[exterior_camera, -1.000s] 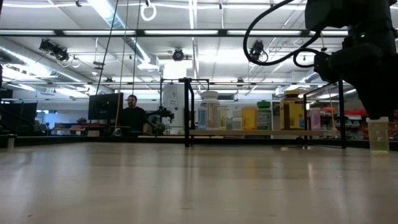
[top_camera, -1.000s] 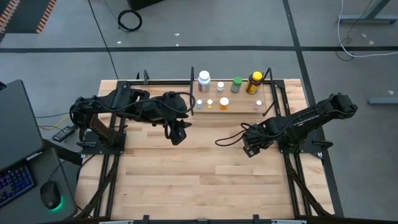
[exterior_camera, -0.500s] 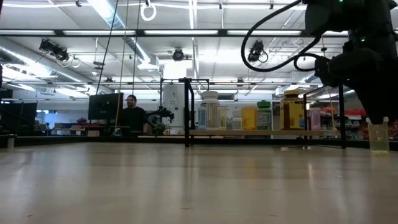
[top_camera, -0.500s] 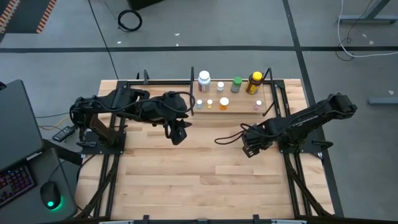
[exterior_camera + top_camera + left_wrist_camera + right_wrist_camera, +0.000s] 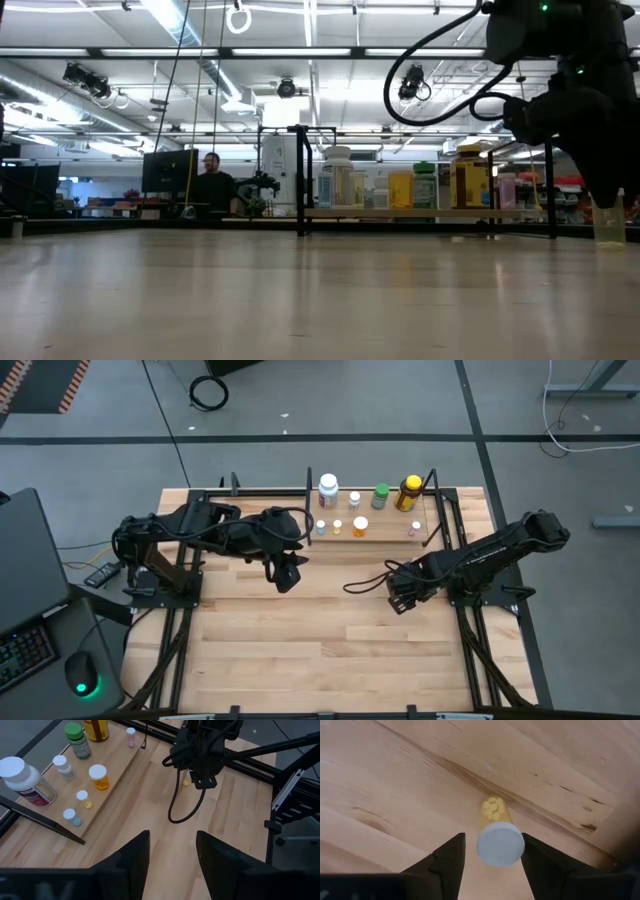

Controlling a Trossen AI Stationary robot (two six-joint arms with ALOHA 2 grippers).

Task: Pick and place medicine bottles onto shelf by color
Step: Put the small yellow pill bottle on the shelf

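Straddling a small yellow-pill bottle [image 5: 500, 840], the right gripper [image 5: 492, 862] – jaws open, not gripping – should close squarely below the cap.

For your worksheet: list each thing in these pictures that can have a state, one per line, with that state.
Small yellow-pill bottle: upright on the table, white cap on, between the right end effector's fingers, not yet gripped.
Right end effector: open, straddling that bottle.
Left end effector: open, empty, hovering above the table.
Large white bottle: upright on the shelf, capped.
Green bottle: upright on the shelf, capped.
Shelf: loaded with bottles.
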